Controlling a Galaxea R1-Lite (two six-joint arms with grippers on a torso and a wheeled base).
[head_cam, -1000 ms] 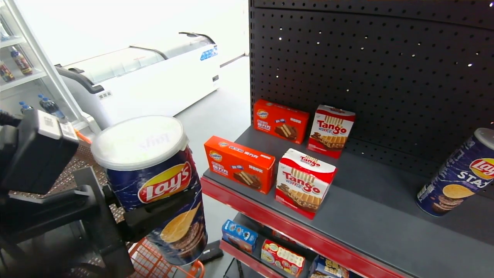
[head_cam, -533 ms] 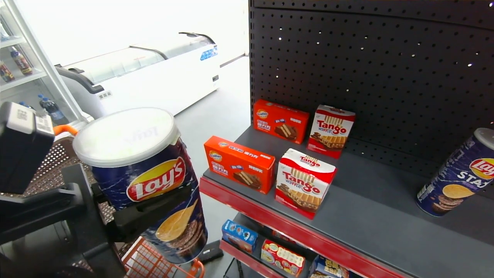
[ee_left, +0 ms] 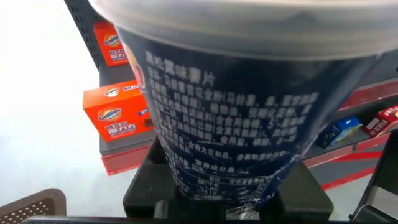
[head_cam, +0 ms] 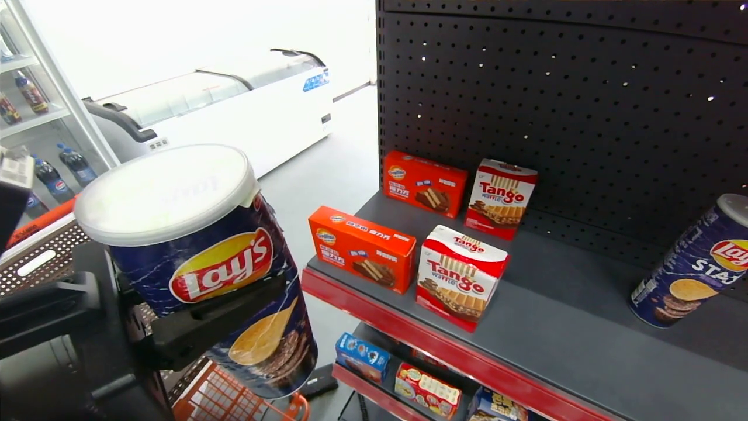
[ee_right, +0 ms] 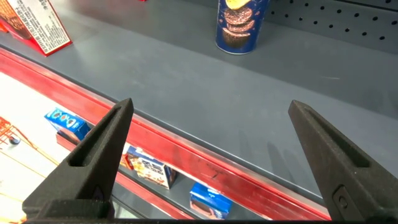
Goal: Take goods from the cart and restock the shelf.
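The job is partway done. The left claw point(head_cam: 196, 318) is clamped tight on a big chips can point(head_cam: 204, 257). The can hangs in the air with the orange cart point(head_cam: 225, 400) below it at 6 o'clock, and it is not yet on the shelf point(head_cam: 561, 333), which sits at 3 o'clock from it. What is left, I think, is to carry the can over and set it down (maybe by the other chips can point(head_cam: 692, 266), far off at 3 o'clock). The right claw point(ee_right: 214, 158) is wide apart, holding nothing, over the bare gray shelf board. A front orange box point(head_cam: 362, 248) and a front wafer box point(head_cam: 461, 272) stand at the shelf's near end, right in the way, with two more boxes behind them.
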